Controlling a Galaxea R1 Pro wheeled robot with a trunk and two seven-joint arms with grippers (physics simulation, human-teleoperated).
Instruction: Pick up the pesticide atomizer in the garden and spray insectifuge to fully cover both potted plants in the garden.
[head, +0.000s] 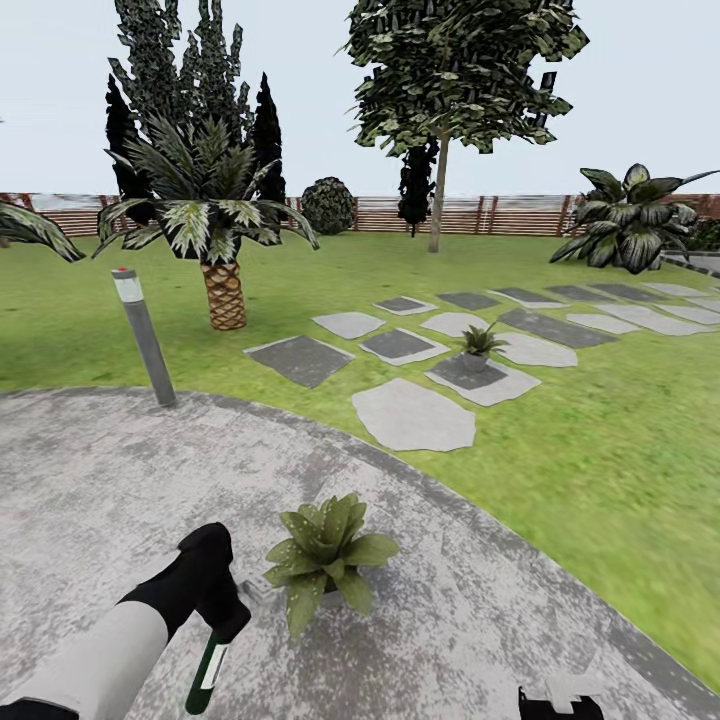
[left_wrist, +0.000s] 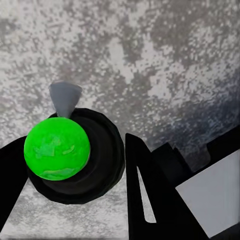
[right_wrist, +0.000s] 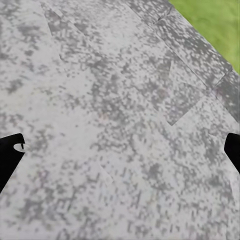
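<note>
We see the left gripper (head: 222, 610) in the lower left of the head view, closed on the pesticide atomizer (head: 207, 672), whose green body with the white label hangs below the black hand. In the left wrist view the bottle (left_wrist: 57, 148) appears as a round green shape between the dark fingers (left_wrist: 145, 195), with its pale grey nozzle (left_wrist: 64, 97) pointing over the grey paved patch (left_wrist: 165, 65). So the picking step seems finished, and we judge that the spraying of the first plant is now in hand.

The nearer potted plant (head: 328, 557) stands on the paving in the lower middle of the head view, just beside the left gripper. The second potted plant (head: 478, 347) stands on a stepping stone (head: 485, 382) right of the centre, well apart from the first.

The right gripper (right_wrist: 120, 150) looks down on bare paving; its finger tips sit far apart at the two edges of the right wrist view and hold nothing.

For the next move, we think the nozzle must turn toward the leaves of the near plant, then the trigger must be pressed until the plant is covered.
</note>
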